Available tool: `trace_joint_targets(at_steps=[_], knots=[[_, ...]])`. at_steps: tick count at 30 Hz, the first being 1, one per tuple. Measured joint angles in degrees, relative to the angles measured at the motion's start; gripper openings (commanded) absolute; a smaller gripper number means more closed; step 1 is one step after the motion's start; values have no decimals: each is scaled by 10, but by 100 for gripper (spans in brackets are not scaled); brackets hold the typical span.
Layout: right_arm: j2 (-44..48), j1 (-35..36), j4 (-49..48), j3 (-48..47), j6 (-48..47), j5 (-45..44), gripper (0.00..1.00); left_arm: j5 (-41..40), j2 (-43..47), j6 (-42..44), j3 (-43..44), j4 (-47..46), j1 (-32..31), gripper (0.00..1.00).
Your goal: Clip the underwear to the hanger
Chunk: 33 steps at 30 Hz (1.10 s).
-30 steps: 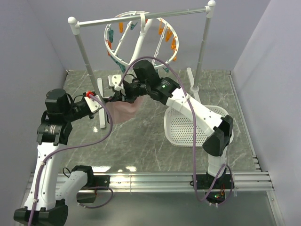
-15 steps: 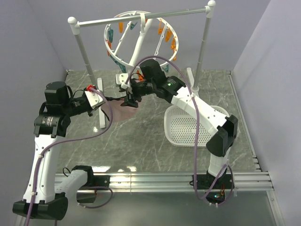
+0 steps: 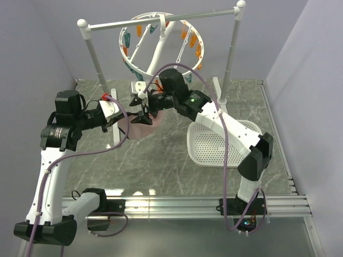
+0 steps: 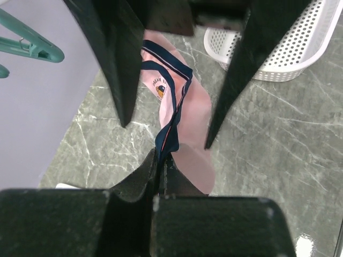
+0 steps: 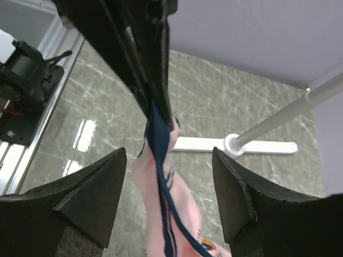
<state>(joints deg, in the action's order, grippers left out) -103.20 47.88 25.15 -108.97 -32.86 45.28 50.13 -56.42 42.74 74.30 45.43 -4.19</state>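
the grey marble tabletop (image 3: 177, 176) sits between pale purple walls. a white rail stand (image 3: 161, 19) stands along the far edge. the hanger (image 3: 159, 48) hangs from that rail, with orange and teal clips dangling from it. a white basket (image 3: 214, 142) sits near the right edge.

the underwear (image 4: 187, 118) hangs in the air over the far left part of the tabletop, on the near side of the hanger. the left fingers (image 4: 159, 166) are pinched tight on its dark blue edge. the right fingers (image 3: 143, 112) are spread wide, one on each side of the cloth, and hold nothing.

a second ago the left wrist was in about the same place. it has barely moved, and the cloth still hangs about where it was. i think the cloth is being held up for clipping. no clip is on it yet. next, the right fingers may need to squeeze a clip open while the left fingers slide the blue edge in. the cloth is floppy, so it could fold or slip.
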Motion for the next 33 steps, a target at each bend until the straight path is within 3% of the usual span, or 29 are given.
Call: trace_joint_targets(at_steps=[3,6,7,11,13,15,17,19,23,33], knots=[[7,7,-24,38,0,-9,64,0,-6,-7,2,-1,0,0],[9,14,-36,66,-2,-18,45,0,-9,-14,3,-1,0,0],[9,15,-39,71,-1,-22,33,0,-9,-16,3,-1,0,0],[12,17,-64,80,2,-31,11,0,-9,-18,3,-1,0,0],[15,17,-71,82,8,-38,6,0,-9,-20,3,-1,0,0],[20,16,-76,82,15,-42,8,0,-9,-25,3,-2,0,0],[25,14,-76,82,23,-45,33,1,-9,-31,3,-3,0,0],[30,11,-76,82,28,-48,46,0,-9,-35,3,-5,0,0],[42,8,-83,85,38,-50,50,2,-12,-45,3,-6,0,0],[35,7,-87,71,49,-42,48,6,-17,-47,3,-6,0,0]])
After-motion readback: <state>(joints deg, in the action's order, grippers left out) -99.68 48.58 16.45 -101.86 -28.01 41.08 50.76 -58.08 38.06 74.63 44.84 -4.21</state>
